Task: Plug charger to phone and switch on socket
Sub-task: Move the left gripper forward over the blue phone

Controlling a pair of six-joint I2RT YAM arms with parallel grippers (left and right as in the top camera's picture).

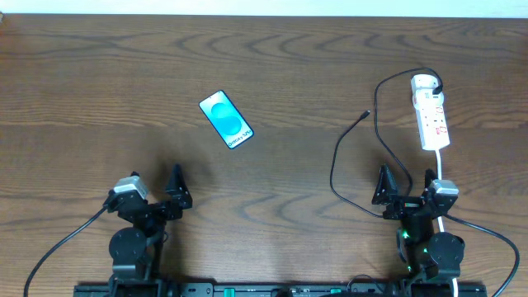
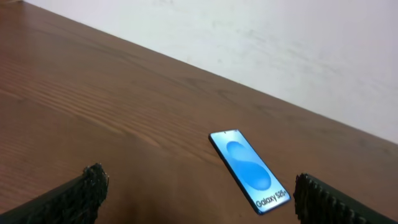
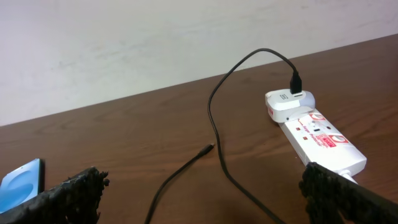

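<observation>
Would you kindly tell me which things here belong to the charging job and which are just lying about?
For the job: phone; charger cable; white adapter; socket strip.
Lying about: nothing that I can see; apart from these there is only the table.

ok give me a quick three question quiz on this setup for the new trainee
1. True or false: the left tool and the right tool are both open and empty.
2. The charger plug tip lies: A) on the table, between the phone and the socket; B) in the phone's port; C) in the right tool.
3. Which end of the socket holds the white adapter, the one near the robot or the far one?

Key: 1 true; 2 A; 3 the far end.
</observation>
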